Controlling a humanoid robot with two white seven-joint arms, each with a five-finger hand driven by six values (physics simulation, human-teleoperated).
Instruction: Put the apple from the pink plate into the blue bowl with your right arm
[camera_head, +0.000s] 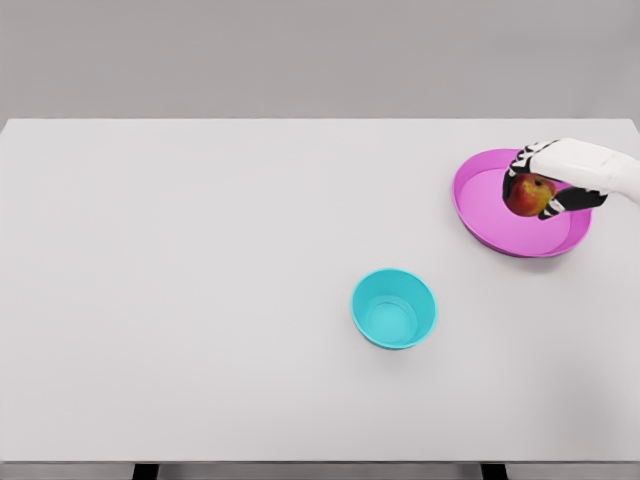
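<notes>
Apple (529, 195), red with yellow patches, is seen over the pink plate (490, 222), at about 2 o'clock on the bench (200, 300). It is wrapped by the right hand (556, 178), whose white arm is brought in from the right edge at 3 o'clock. The fingers (570, 201) are curled closely around the apple: dark fingertips are laid over its top at 12 o'clock and under its right side at 4 o'clock, with little gap left. Whether the apple is touching the plate floor or is raised off it cannot be told from this view. The blue bowl (394, 308) is set upright near bench centre, well apart from the plate, at roughly 8 o'clock from it. Its inside is seen bare. No brand, label or writing can be read on any item.
</notes>
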